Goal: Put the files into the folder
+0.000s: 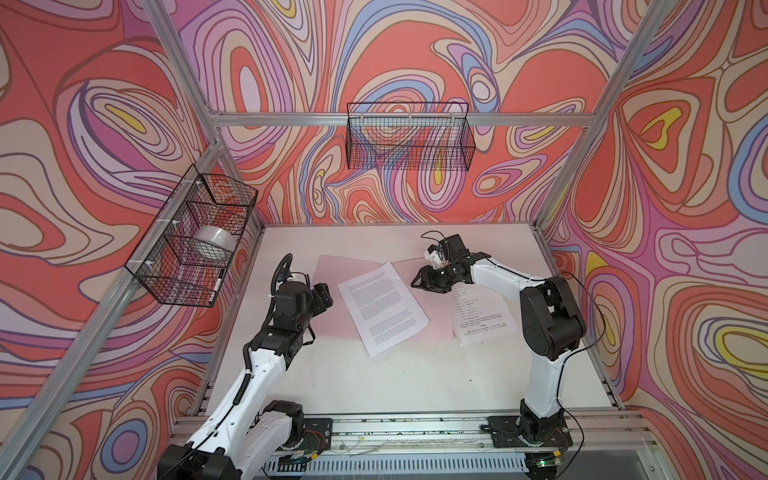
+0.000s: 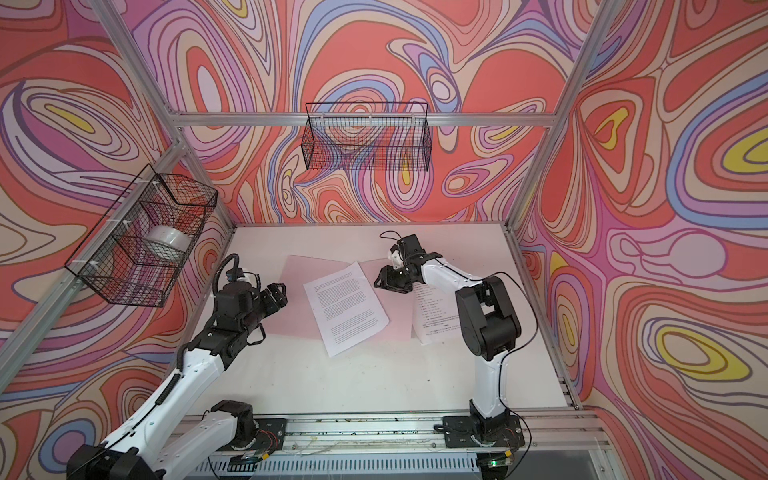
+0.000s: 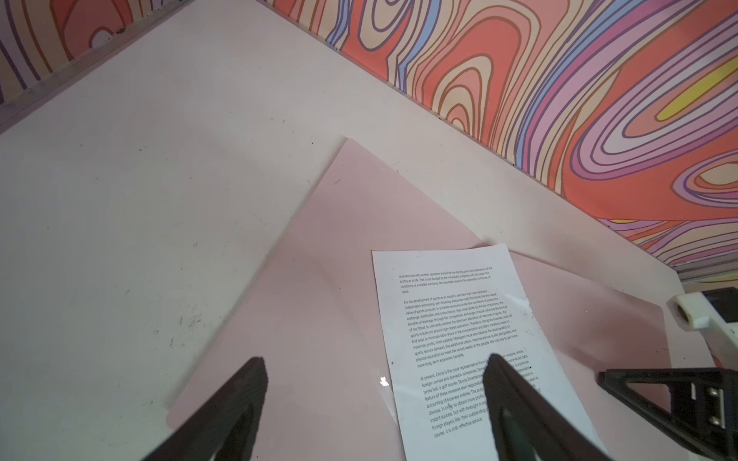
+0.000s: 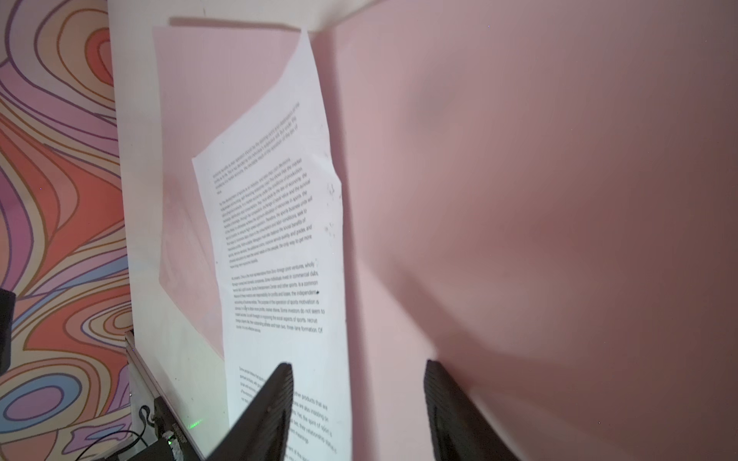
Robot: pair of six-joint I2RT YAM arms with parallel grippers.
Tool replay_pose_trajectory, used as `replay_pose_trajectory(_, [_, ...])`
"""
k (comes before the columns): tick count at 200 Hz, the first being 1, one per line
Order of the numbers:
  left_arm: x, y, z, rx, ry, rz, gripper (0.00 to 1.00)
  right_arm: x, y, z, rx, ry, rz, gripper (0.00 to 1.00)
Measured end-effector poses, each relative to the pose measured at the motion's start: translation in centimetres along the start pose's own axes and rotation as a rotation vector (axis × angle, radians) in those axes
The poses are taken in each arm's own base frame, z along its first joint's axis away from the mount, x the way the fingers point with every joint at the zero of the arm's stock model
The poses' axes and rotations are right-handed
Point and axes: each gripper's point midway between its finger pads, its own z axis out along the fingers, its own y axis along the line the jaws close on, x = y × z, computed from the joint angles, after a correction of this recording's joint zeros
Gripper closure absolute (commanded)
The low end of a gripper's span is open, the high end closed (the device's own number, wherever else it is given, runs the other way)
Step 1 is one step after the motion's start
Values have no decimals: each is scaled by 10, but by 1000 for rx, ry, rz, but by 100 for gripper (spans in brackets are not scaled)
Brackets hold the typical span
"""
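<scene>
Centrally in both top views, the folder [image 1: 332, 272] [image 2: 297, 270] lies open on the tabletop [image 1: 415, 374], with the files [image 1: 382, 307] askew across it and a second sheet [image 1: 482, 324] at centre right. In the left wrist view, the left jaws gape empty above the folder. In the right wrist view, the right jaws stand apart, holding nothing.

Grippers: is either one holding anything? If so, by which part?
Nothing is held. The left gripper hangs open above the folder and a printed sheet. The right gripper has its jaws apart with nothing between them.
</scene>
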Motion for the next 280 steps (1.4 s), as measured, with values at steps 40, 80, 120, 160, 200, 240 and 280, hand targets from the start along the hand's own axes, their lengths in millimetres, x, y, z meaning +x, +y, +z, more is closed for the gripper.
replay_pose_trajectory(40, [10,4,5,-3,28,1,14,36,-18,16,-20,77,54,46])
replay_pose_trajectory(80, [9,4,4,-4,23,3,13,47,-15,22,-90,89,72,46])
replay_pose_trajectory(120, [-9,20,-2,-38,-30,-24,12,49,-9,27,-157,88,66,48])
replay_pose_trajectory(160, [-28,36,-4,-60,-68,-76,10,51,-5,30,-202,85,54,49])
replay_pose_trajectory(200, [-28,45,15,-4,-5,-150,12,53,-3,33,-231,97,45,50])
replay_pose_trajectory(240, [-20,52,46,98,88,-252,16,54,0,35,-255,111,31,51])
replay_pose_trajectory(280, [-4,37,77,255,206,-292,23,53,2,36,-271,119,22,52])
